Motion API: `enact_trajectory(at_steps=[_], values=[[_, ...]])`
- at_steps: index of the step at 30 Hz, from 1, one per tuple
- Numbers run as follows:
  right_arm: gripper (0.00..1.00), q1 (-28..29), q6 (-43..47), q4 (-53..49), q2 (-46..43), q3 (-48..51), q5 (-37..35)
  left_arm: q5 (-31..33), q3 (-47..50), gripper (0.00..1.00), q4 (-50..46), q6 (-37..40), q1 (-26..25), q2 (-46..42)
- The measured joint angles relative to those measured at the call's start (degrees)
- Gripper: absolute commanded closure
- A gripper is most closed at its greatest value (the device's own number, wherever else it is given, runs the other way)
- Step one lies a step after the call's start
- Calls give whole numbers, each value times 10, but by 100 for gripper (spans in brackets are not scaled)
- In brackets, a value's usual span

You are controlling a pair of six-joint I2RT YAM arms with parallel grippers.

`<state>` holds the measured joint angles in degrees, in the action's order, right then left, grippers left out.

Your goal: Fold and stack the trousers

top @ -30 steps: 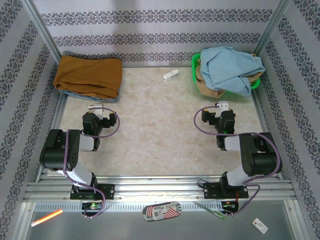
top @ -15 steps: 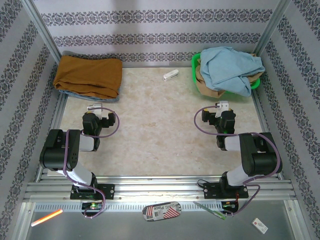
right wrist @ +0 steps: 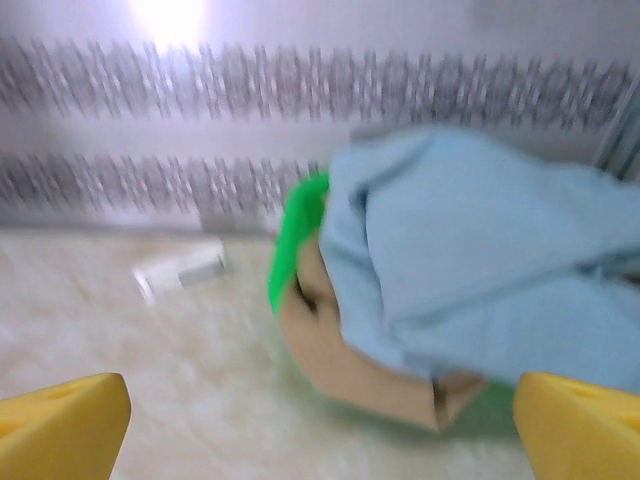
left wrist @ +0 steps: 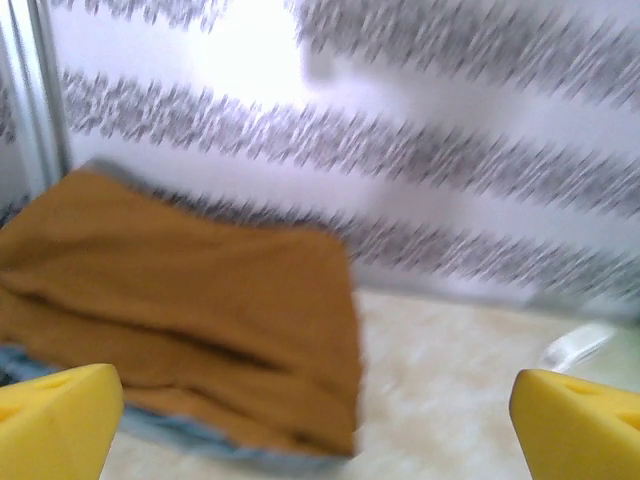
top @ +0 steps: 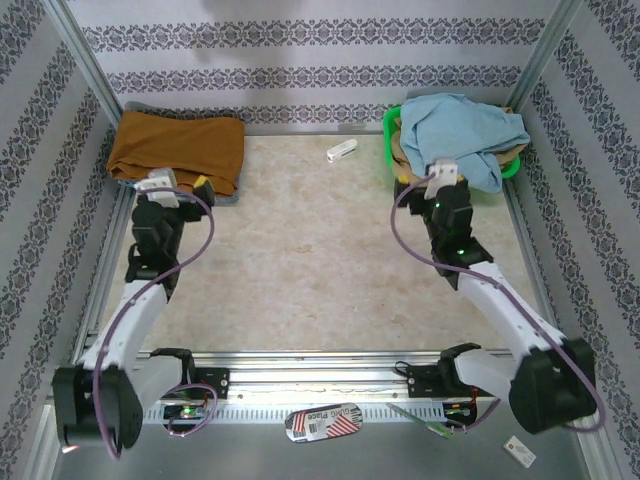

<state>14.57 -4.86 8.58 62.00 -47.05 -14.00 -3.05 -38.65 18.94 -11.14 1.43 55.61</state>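
The pale sky-blue trousers [top: 462, 133] lie crumpled on top of a green basket [top: 390, 128] at the back right, over a tan garment [top: 408, 172]. My right gripper [top: 438, 178] hovers in front of the basket, open and empty. In the right wrist view the trousers [right wrist: 480, 260] and the tan garment [right wrist: 370, 365] sit ahead of the right gripper [right wrist: 320, 430], apart from it. My left gripper [top: 180, 188] is open high above the table, short of the folded pile at the back left; in the left wrist view the left gripper [left wrist: 315, 425] holds nothing.
A folded rust-orange garment [top: 178, 150] [left wrist: 180, 290] rests on a thin light-blue layer [left wrist: 200, 440] in the back left corner. A small white object [top: 341, 151] [right wrist: 180, 270] lies near the back wall. Patterned walls and metal posts close in three sides.
Both arms have unfolded from their tucked pose and raised their grippers high above the table. Both grippers stay open.
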Motion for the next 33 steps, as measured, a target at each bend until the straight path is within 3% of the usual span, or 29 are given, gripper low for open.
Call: enact_trajectory(at_steps=[3, 5, 7, 9, 14, 20, 24, 27, 30, 33], values=[[2, -38, -77, -100, -45, -83, 60, 1, -124, 1, -134, -100, 0, -23], [2, -102, -166, -84, -98, -49, 141, -28, -215, 1, -207, -144, 4, -7], [6, -156, -240, -70, -140, 6, 207, -72, -266, 1, -225, -169, 5, 7], [11, -175, -281, -104, -126, 10, 249, -103, -264, 1, -207, -208, 7, 4], [12, -179, -301, -197, -32, -56, 283, -170, -194, 0, -121, -350, 59, 32], [14, -218, -330, -240, 53, -108, 263, -239, -193, 15, -55, -490, 100, 183], [19, -239, -334, -262, 197, -221, 258, -284, -198, 16, -60, -509, 96, 239], [24, -254, -341, -272, 310, -326, 260, -282, -198, 16, -72, -503, 82, 239], [32, -261, -346, -307, 416, -437, 260, -280, -199, 16, -91, -481, 41, 235], [33, -265, -355, -332, 493, -516, 261, -287, -199, 17, -110, -467, 0, 236]])
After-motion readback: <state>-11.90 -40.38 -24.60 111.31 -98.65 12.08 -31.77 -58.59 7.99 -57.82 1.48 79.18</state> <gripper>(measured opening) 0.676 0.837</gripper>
